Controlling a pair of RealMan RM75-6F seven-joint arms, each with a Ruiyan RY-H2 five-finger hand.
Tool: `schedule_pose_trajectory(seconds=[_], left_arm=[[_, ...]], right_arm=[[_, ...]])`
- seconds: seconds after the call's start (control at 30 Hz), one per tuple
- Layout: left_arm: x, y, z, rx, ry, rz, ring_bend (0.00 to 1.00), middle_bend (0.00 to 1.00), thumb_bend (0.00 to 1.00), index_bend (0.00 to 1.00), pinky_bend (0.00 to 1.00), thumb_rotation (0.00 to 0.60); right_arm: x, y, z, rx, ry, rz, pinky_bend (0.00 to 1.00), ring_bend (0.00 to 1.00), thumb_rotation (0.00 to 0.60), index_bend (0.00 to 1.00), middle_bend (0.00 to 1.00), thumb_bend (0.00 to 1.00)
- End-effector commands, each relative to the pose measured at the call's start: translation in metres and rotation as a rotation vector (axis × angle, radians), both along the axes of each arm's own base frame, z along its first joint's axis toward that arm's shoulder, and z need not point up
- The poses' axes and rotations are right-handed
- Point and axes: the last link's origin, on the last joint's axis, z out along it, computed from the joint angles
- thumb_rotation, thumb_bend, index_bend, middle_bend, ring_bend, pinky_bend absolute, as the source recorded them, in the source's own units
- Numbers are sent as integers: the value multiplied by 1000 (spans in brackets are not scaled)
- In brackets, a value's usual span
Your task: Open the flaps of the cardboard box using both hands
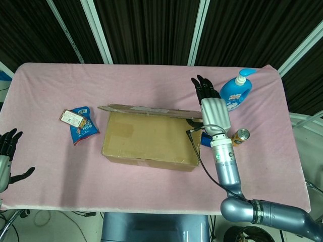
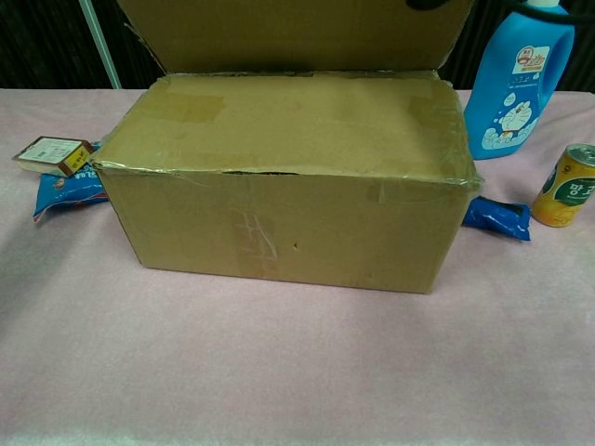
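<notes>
At centre right of the head view, the right hand [image 1: 214,112] touches the box's [image 1: 149,141] raised flap [image 1: 146,110], fingers straight and apart; the left hand [image 1: 6,156], lower left, is spread, holding nothing.

The head view looks steeply down from above the robot's side of the desk [image 1: 50,196], far enough back to take in the whole pink-covered top, with dark curtains beyond the far edge. The chest view sits lower, but still above the box's top, looking down at a slant across the desk [image 2: 297,372] and very close (the cardboard box [image 2: 279,177] fills most of the picture, its raised back flap cut off at the top edge). Both views share the box [image 1: 149,141], the blue bottle [image 1: 233,93] [image 2: 516,84], the can [image 1: 240,136] [image 2: 575,186] and the snack packet [image 1: 82,128] [image 2: 60,190] on the left. Only the head view shows the right robot hand [image 1: 213,112] and the left robot hand [image 1: 6,156].
</notes>
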Motion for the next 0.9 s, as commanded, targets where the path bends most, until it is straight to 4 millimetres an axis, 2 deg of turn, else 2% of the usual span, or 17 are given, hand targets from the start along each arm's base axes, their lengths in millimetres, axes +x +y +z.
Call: schedule_pose_trajectory(seconds=[0.03,0.1,0.2,0.37,0.5,0.6,0.7,0.77,0.9], left_arm=[[0,0,0,1,-2,2,0,0,105,0,0,600],[-1,0,1,5,-9,6,0,0,105,0,0,600],[0,1,1,4,-9,8,0,0,105,0,0,600],[-1,0,0,2,-8,10,0,0,105,0,0,600],[-1,0,0,0,-6,12,0,0,105,0,0,600],[-1,0,0,-5,-3,16,0,0,105,0,0,600],[-1,-1,0,-6,-1,18,0,0,105,0,0,600],[-1,-1,0,-6,1,18,0,0,105,0,0,600],[-1,-1,0,-12,8,19,0,0,105,0,0,600]], right_arm=[[4,-22,8,-28,25,-23,235,0,600,0,0,265],[6,-40,17,-65,27,-47,235,0,600,0,0,265],[5,-55,24,-95,31,-71,235,0,600,0,0,264],[-2,-72,30,-115,23,-123,235,0,600,0,0,264],[-7,-74,32,-105,-10,-141,235,0,600,0,0,264],[-13,-65,32,-87,-30,-136,235,0,600,0,0,263],[-28,-45,37,-71,-21,-122,235,0,600,0,0,263],[-42,-29,42,-57,-5,-126,235,0,600,0,0,263],[-83,10,57,-33,42,-158,235,0,600,0,0,231]])
